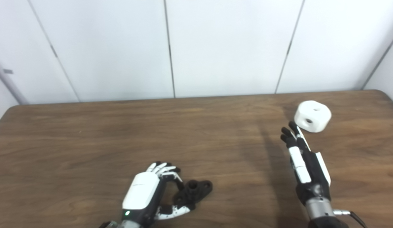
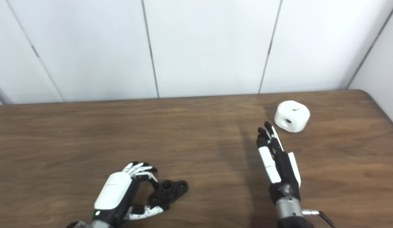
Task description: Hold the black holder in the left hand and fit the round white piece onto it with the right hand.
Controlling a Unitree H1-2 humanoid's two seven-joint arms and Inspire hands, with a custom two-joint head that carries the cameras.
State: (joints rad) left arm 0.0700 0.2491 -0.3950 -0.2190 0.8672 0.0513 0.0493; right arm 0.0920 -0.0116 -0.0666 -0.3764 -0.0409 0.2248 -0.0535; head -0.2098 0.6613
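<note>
The black holder (image 1: 193, 191) lies on the brown table (image 1: 88, 142) near the front edge, left of centre. My left hand (image 1: 148, 191) is right beside it, fingers curled above its left end and thumb under its near side, touching but not clamped on it. The round white piece (image 1: 312, 116), with holes in its top and side, sits at the far right. My right hand (image 1: 302, 161) is open, fingers straight and pointing toward the white piece, with its fingertips (image 1: 293, 125) just short of it. Both also show in the right eye view: holder (image 2: 168, 190), white piece (image 2: 292, 116).
White wall panels (image 1: 228, 47) stand behind the table's far edge. The table's rounded right corner (image 1: 384, 93) is close to the white piece.
</note>
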